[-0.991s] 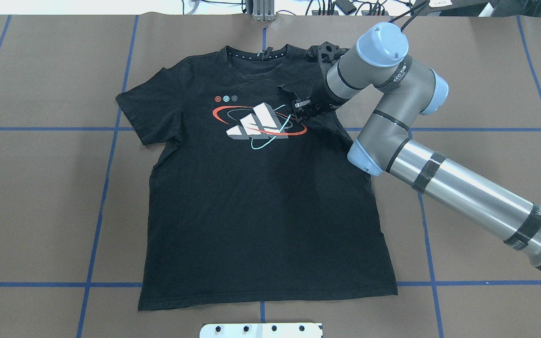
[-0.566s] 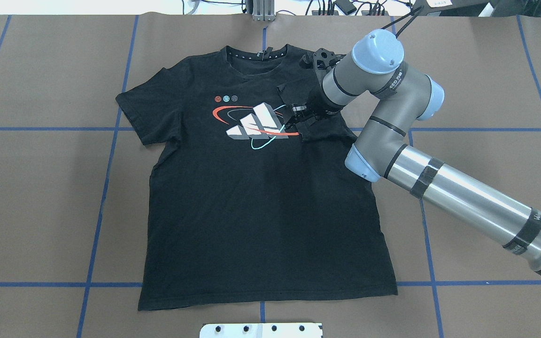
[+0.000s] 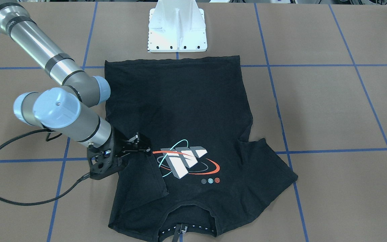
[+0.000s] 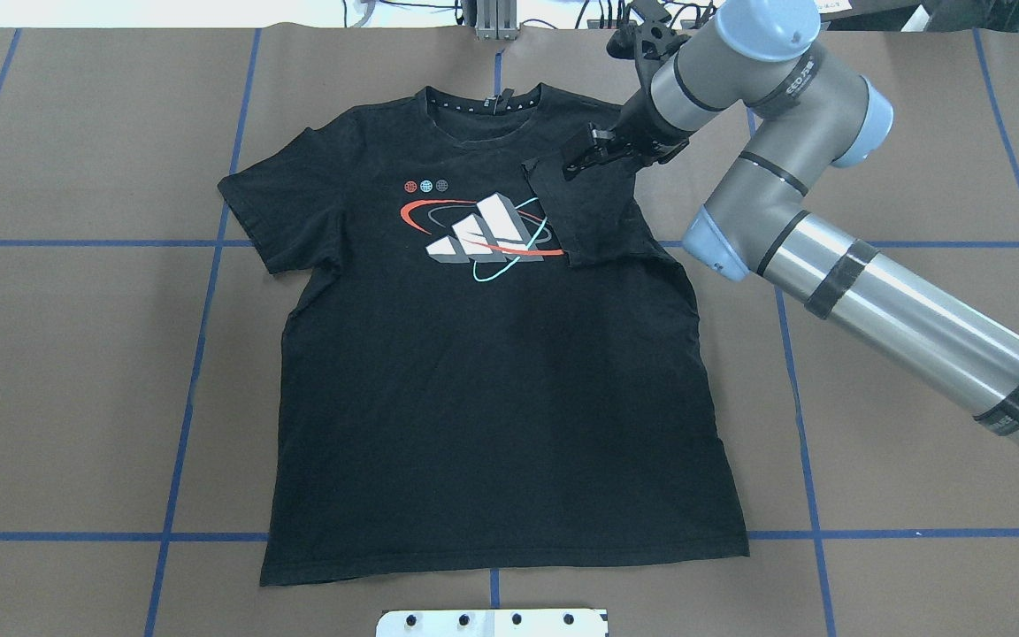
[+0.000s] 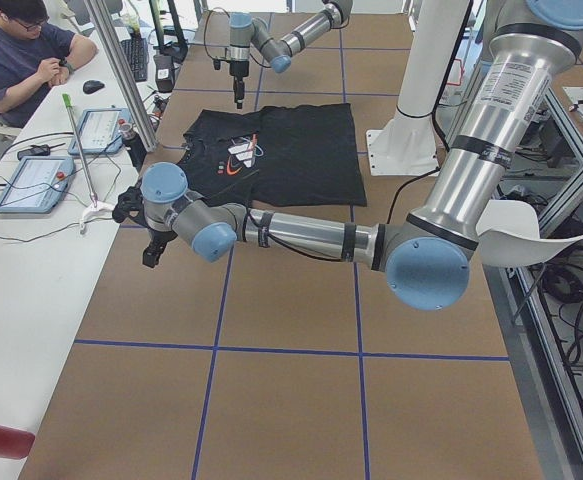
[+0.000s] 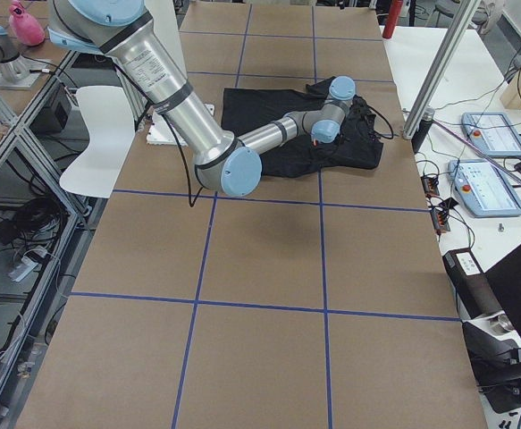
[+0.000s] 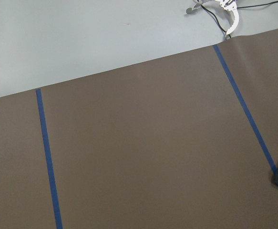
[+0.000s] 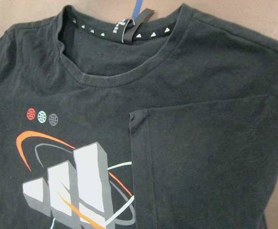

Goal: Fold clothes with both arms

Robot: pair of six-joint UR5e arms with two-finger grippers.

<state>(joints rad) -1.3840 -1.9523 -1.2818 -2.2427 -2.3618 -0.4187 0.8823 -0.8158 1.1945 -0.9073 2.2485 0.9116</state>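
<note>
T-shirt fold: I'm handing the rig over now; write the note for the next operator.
Right gripper: open, empty, over the right-side sleeve.
Left gripper: beside the shirt, over the table; open or shut, cannot tell.
T-shirt: flat, logo up, collar far from the robot.
Done: right-side sleeve folded onto the chest.
Left: left-side sleeve, then the body folds.

Robotics lab — grid-taped table (image 5: 291, 300), teach pendants (image 5: 33, 182), aluminium framing (image 5: 123, 72), seated operator (image 5: 16, 55).
</note>
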